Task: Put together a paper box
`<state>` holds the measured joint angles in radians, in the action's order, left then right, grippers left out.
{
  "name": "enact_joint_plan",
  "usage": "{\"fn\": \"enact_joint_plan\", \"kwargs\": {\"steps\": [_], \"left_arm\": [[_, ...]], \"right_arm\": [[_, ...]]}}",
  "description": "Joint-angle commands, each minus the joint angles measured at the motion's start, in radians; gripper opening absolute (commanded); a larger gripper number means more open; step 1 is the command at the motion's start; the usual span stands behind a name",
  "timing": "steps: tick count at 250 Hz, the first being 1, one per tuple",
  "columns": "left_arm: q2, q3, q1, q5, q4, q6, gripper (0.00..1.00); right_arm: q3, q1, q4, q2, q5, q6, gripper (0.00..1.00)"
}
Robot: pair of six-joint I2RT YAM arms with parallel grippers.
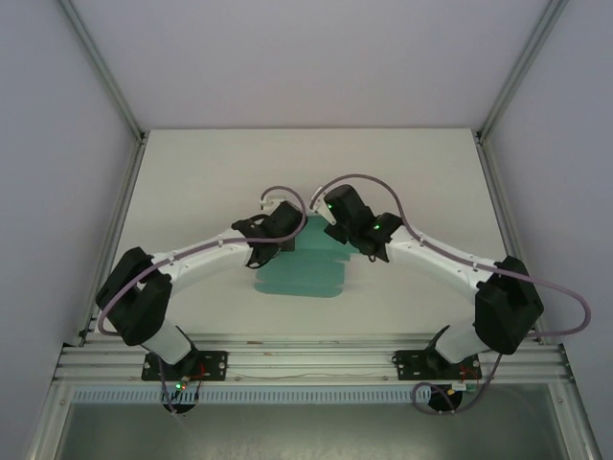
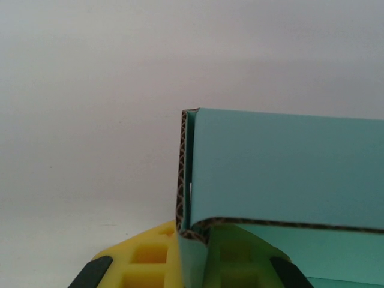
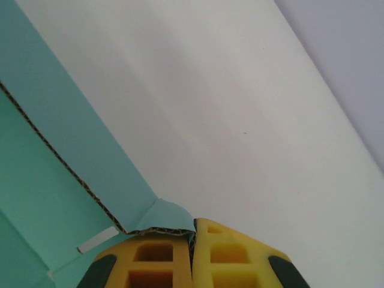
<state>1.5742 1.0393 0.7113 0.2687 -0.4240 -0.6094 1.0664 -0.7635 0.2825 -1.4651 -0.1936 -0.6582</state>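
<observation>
— White table (image 1: pixel 192 192), pale walls all round. How far along is the paper box (image 1: pixel 302 275)?
— Partway, I'd judge. It lies mid-table between the two arms. One double-layered wall stands folded upright, and the near part looks flat.
— And the grippers?
— The left gripper (image 2: pixel 193 240) is closed on that wall's corner. The right gripper (image 3: pixel 193 231) has its fingers pressed together, nipping a small flap.
— Anything inside?
— Nothing I can see — the arms hide much of it.
</observation>
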Motion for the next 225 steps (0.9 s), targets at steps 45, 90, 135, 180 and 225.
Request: {"fn": "enact_joint_plan", "kwargs": {"steps": [45, 90, 135, 180, 225], "left_arm": [[0.052, 0.041, 0.004, -0.03, -0.006, 0.033, 0.0], [0.06, 0.036, 0.0, -0.02, 0.006, -0.025, 0.0], [0.023, 0.035, -0.009, -0.01, 0.034, -0.092, 0.0], [0.021, 0.056, -0.012, 0.001, 0.042, -0.131, 0.0], [0.018, 0.044, -0.012, -0.046, 0.088, -0.124, 0.0]], "right_arm": [[-0.008, -0.005, 0.049, 0.027, -0.052, -0.475, 0.03], [0.057, -0.005, 0.159, 0.037, 0.113, -0.201, 0.03], [-0.078, -0.013, -0.035, 0.065, 0.084, 0.272, 0.06], [-0.204, -0.023, -0.32, 0.111, 0.048, 0.747, 0.08], [-0.293, -0.022, -0.472, 0.108, 0.098, 0.816, 0.12]]}}
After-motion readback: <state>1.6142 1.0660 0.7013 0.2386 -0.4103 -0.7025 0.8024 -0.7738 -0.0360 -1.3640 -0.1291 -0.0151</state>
